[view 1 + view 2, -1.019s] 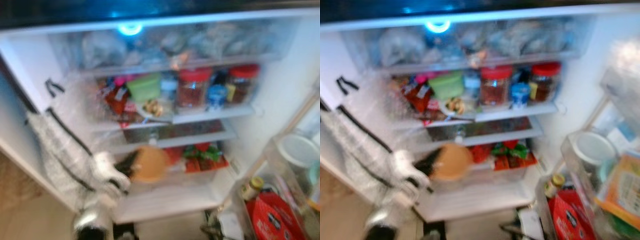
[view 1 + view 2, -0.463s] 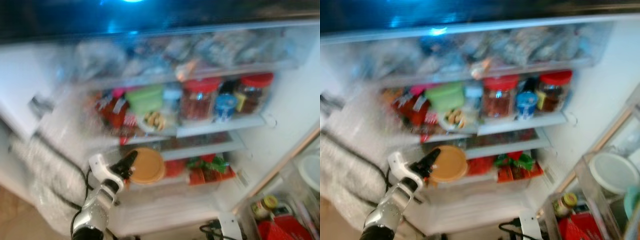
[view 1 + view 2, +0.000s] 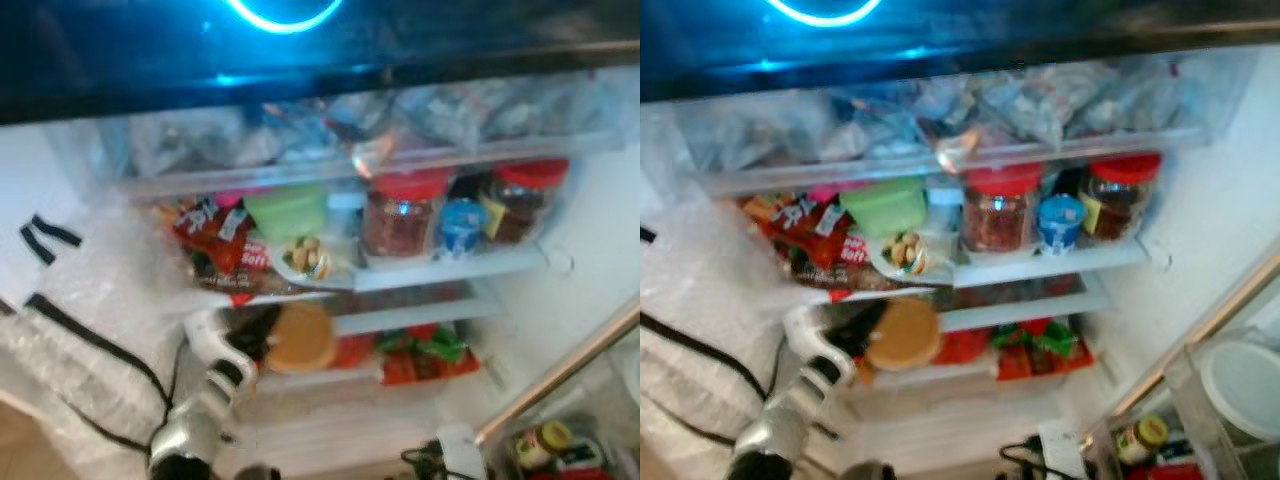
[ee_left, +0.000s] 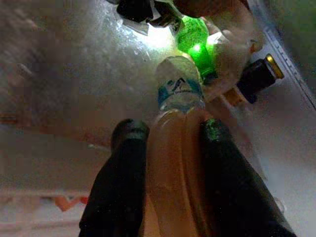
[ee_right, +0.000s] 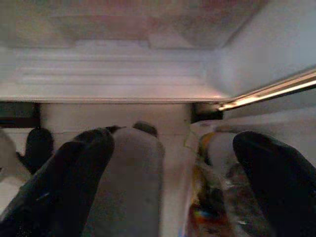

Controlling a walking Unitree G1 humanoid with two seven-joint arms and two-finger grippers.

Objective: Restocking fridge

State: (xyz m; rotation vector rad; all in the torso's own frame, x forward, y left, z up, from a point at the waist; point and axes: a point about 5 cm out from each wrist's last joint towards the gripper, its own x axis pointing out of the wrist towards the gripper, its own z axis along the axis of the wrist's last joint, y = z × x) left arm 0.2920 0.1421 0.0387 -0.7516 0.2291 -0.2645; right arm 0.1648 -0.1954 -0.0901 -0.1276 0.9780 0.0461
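My left gripper (image 3: 262,335) reaches into the open fridge at the shelf below the jars. It is shut on a flat round orange container (image 3: 301,338), which it holds on edge at the front left of that shelf. In the left wrist view the orange container (image 4: 173,158) sits pinched between the two black fingers (image 4: 124,187), with a small water bottle (image 4: 178,89) and a green-lit bottle (image 4: 195,42) lying just beyond it. My right gripper (image 5: 173,182) is open with nothing between its fingers, low down facing the fridge's white bottom ledge.
Above the held container stand two red-lidded jars (image 3: 400,212), a blue tub (image 3: 462,226), a green box (image 3: 288,208) and red snack packets (image 3: 215,245). Red and green packs (image 3: 425,352) lie to its right. A drawer of bags (image 3: 400,115) tops the fridge. Bubble wrap (image 3: 70,340) hangs on the left; door shelf jar (image 3: 545,440).
The camera has tilted up and shifted, so the whole scene sits lower. The left gripper has carried the orange container in from the fridge's front toward the shelf's left end.
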